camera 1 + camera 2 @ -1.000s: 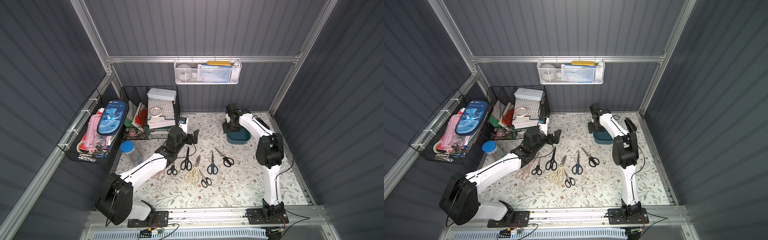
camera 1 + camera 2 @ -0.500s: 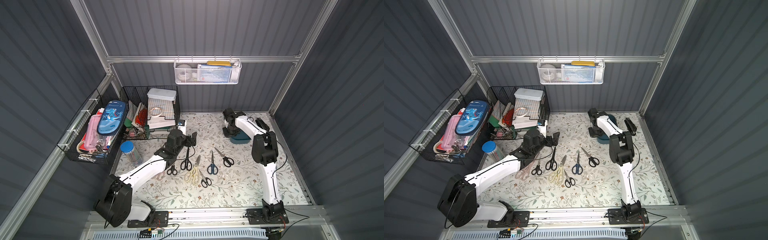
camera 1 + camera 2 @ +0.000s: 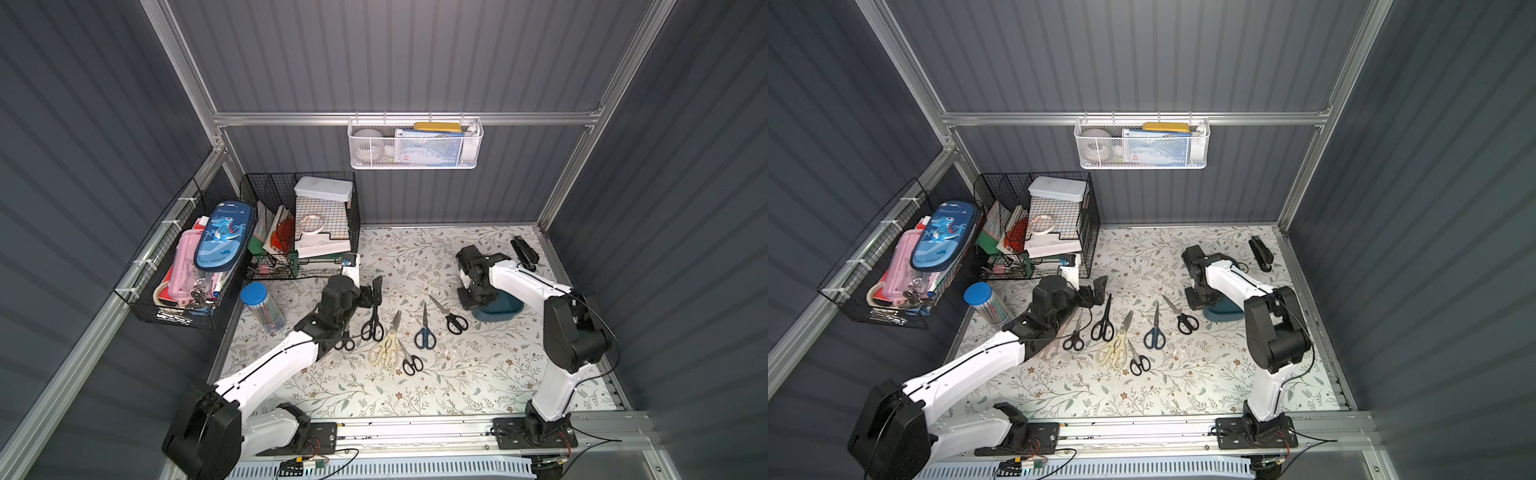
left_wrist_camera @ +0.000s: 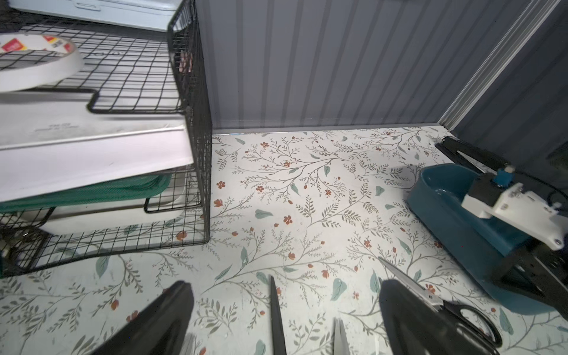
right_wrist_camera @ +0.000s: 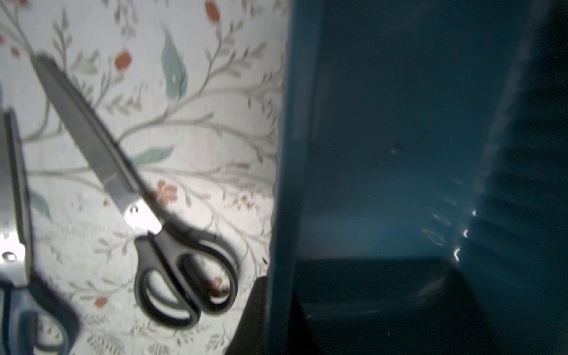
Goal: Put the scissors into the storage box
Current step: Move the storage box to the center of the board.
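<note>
Left gripper (image 3: pixel 373 291), jaws wide apart and empty, hovers over the blade tips of the scissors (image 3: pixel 424 324), which lie in a close row on the bench (image 3: pixel 457 382). Right gripper (image 3: pixel 478 296) is clamped on one wall of the storage box (image 3: pixel 500 312), just beside the rightmost black-handled pair (image 3: pixel 453 319). Held by one wall, the box could tip, slip or knock that pair. No scissors show inside it.

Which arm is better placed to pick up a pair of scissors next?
Left. The left gripper is open by the blade tips of the long black-handled scissors, while the right gripper is shut on the storage box wall.
</note>
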{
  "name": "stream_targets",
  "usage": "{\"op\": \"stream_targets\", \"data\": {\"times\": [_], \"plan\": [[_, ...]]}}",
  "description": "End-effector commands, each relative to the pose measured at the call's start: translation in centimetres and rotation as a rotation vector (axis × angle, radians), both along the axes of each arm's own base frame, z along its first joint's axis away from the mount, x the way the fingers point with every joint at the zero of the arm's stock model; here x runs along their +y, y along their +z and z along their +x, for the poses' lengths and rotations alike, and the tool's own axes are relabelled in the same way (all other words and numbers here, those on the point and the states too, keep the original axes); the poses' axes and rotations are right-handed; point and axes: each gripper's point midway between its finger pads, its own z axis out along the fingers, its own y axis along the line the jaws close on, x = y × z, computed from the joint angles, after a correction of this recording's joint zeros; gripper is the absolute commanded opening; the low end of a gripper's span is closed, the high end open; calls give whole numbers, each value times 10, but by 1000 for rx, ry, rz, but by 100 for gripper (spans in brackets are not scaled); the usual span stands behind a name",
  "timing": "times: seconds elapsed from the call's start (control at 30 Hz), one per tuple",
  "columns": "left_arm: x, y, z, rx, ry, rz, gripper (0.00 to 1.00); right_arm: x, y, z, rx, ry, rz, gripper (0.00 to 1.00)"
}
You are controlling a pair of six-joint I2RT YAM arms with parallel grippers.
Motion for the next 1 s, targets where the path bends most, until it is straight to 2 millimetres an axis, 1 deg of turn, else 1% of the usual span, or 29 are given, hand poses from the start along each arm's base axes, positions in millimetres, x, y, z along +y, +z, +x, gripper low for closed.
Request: {"op": "stream_targets", "data": {"times": [0.0, 0.07, 0.13, 0.27, 0.33, 0.4, 0.5, 0.53, 0.67, 0.83, 0.97], "plan": [[7, -8, -24, 11, -26, -30, 99, 2, -8, -30, 39, -25, 9, 0], [15, -13, -34, 5, -22, -46, 99, 7, -14, -44, 51, -4, -3, 0], [19, -17, -44, 8, -16, -92, 99, 14, -23, -54, 69, 16, -3, 0], [27, -28, -60, -7, -27, -129, 99, 39, -37, -66, 101, 61, 10, 0], [28, -36, -66, -11, -47, -128, 99, 55, -38, -71, 105, 84, 26, 0], [24, -35, -71, -21, -82, -134, 99, 71, -37, -76, 102, 108, 36, 0], [26, -37, -71, -18, -70, -126, 99, 84, -32, -81, 101, 100, 48, 0], [27, -37, -71, -15, -69, -122, 99, 83, -32, -81, 97, 80, 43, 0], [27, -38, -69, -10, -62, -117, 99, 63, -30, -77, 68, -25, -17, 0], [27, -40, -68, 1, -57, -112, 99, 44, -24, -77, 59, -146, -7, 0], [27, -42, -67, 4, -52, -109, 99, 42, -23, -75, 46, -152, -1, 0]]}}
